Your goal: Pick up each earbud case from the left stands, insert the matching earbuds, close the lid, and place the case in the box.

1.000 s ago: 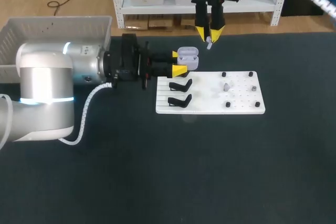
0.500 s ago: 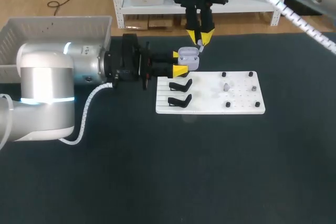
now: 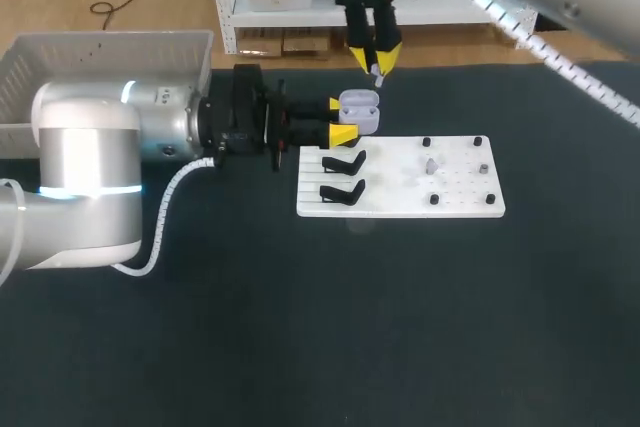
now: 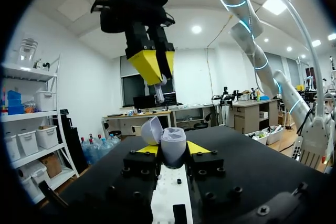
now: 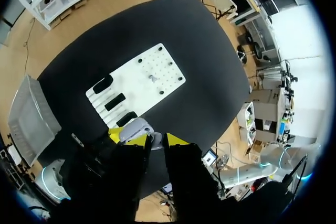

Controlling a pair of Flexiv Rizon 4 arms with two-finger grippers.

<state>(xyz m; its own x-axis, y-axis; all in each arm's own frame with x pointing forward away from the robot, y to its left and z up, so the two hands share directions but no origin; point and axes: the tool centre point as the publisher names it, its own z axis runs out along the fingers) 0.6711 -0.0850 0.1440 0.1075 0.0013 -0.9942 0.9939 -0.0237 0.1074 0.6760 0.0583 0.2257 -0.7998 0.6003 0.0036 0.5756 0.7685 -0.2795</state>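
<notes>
your left gripper [image 3: 339, 119] is clamped on the pale grey earbud case [image 3: 360, 113], its yellow tips pressing it from the near and far sides. it holds the case above the dark table [image 3: 300, 347], just past the far left corner of the flat white pegboard [image 3: 400, 203]. the case sits upright with its mouth facing up. its rounded lid [image 4: 151, 129] is swung open and leans back toward the far edge of the table. in the head view its longer side seems to run along the line of the left fingers, pointing away from that arm. any lettering on the shell is too small to make out.

your right gripper [image 3: 376, 63] hangs nose down close above the open case, a little to its far side and not touching it. its two fingers are nearly together, pinching a small white earbud [image 3: 378, 75] at the very tips. in the left wrist view that earbud pokes out below the yellow pads, over the lid.

three curved black stands [image 3: 343, 162] sit at the left end of the pegboard, in a row from near to far, all bare. the light grey plastic box [image 3: 60, 52] lies at the table's far left, behind your left arm.
</notes>
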